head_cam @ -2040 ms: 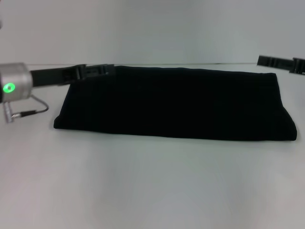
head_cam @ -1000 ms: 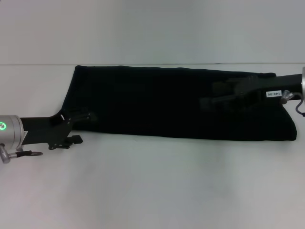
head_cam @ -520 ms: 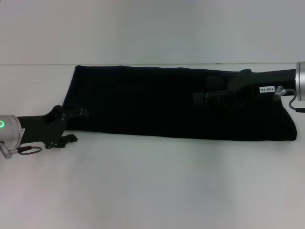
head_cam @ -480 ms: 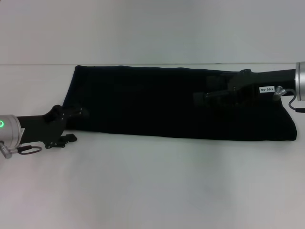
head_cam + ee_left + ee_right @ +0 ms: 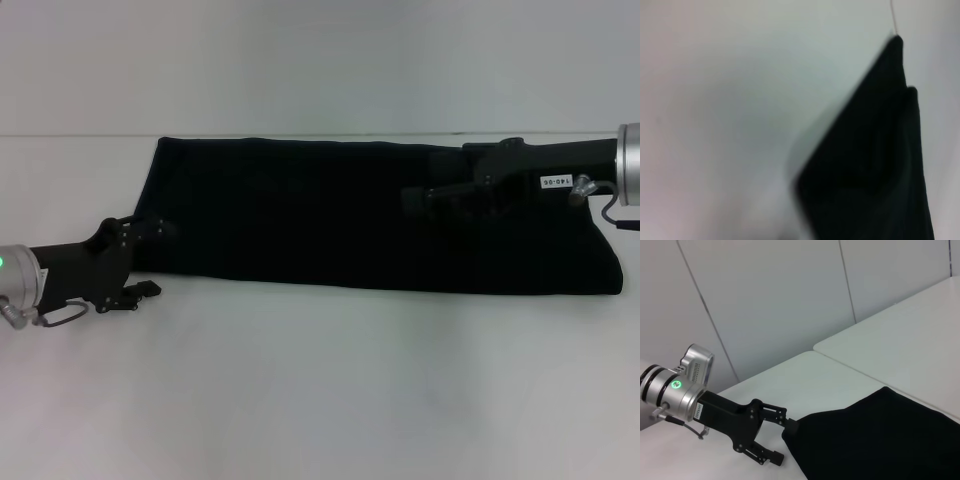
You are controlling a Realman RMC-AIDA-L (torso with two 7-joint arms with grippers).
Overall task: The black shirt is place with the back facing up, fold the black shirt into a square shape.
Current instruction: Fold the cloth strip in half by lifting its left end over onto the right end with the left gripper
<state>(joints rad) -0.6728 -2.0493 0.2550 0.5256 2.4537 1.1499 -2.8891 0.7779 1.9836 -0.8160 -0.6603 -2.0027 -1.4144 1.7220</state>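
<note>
Across the white worktop (image 5: 320,390) lies the black shirt (image 5: 330,215), a long folded band. Left gripper (image 5: 150,258) straddles its near-left corner, fingers spread — one may slip past the hem. Right gripper (image 5: 412,199) hovers over it; fingers open.

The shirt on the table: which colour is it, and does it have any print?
The black shirt is plain matte black, without visible print. The head view shows it best.

The black shirt (image 5: 330,215) lies flat, folded into a long band across the white table's (image 5: 320,390) far half.
</note>
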